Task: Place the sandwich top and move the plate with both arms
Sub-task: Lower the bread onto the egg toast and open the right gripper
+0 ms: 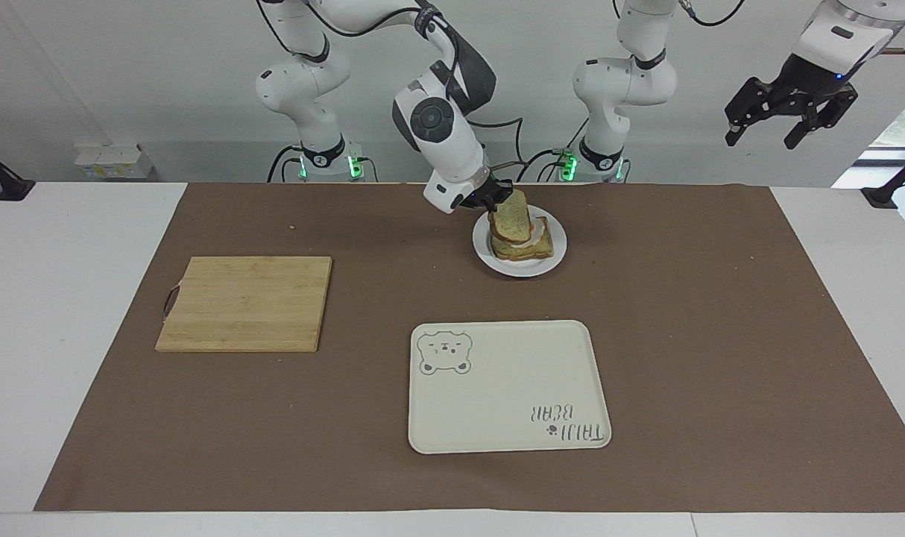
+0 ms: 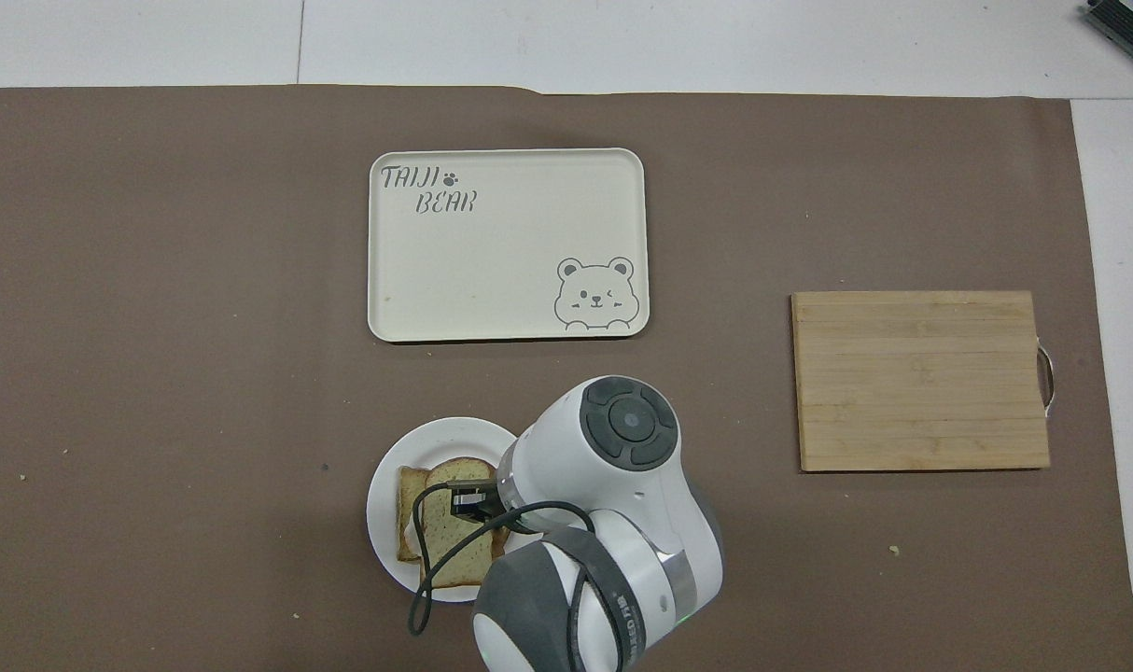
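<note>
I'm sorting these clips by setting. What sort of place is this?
Probably a robotics lab staged as a kitchen: two arms mounted at a white table under a brown mat, with a cutting board, a bear tray and a sandwich plate.

The right claw [image 1: 499, 195], clamped on the sandwich top [image 1: 514, 219], hangs with its arm over the plate [image 1: 553, 257], blocking approach from the robots' side and the right arm's end. The plate's rim toward the left arm's end lies uncovered. Brown mat separates the plate from the bear tray [image 1: 508, 385] and the cutting board [image 1: 245, 303]. The left claw [image 1: 789, 118], jaws spread, hangs high, well apart from everything on the desk [image 1: 65, 313].
</note>
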